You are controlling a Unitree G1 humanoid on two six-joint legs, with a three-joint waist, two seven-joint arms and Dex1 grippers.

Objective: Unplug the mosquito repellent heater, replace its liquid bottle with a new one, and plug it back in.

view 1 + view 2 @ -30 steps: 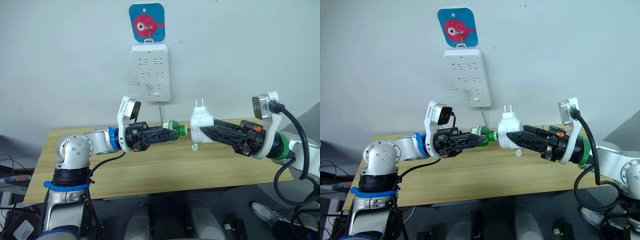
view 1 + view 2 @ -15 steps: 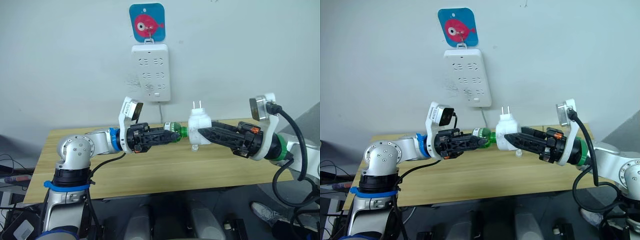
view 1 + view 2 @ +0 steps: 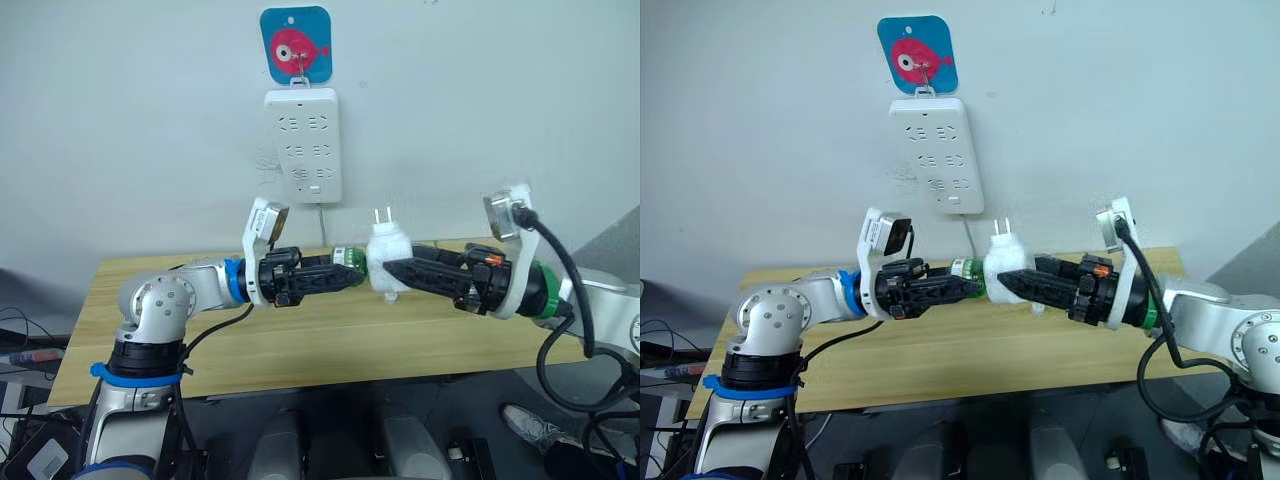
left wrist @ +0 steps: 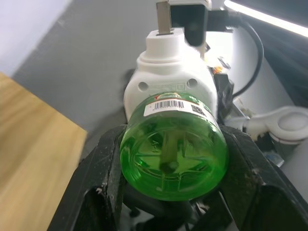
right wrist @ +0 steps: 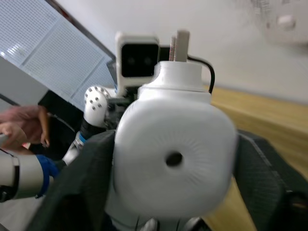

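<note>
Above the wooden table (image 3: pixel 300 330) my two grippers meet. My left gripper (image 3: pixel 345 270) is shut on the bright green liquid bottle (image 3: pixel 347 258), which lies sideways with its base toward the left wrist camera (image 4: pixel 173 144). My right gripper (image 3: pixel 393 270) is shut on the white mosquito repellent heater (image 3: pixel 385 252), whose prongs point up. The bottle's top is pressed against the heater (image 4: pixel 166 82) and its neck is hidden. The right wrist view looks onto the heater's rounded front (image 5: pixel 173 159).
A long white power strip (image 3: pixel 302 145) hangs on the wall under a blue fish hook (image 3: pixel 296 45), above and left of the heater. A small pale piece (image 3: pixel 1038 307) lies on the table below the heater. A person's hand (image 5: pixel 19 130) shows at the edge of the right wrist view.
Both grippers have moved toward each other. The right one carried the heater left onto the bottle. The bottle's green neck, visible before, is now hidden against the heater.
</note>
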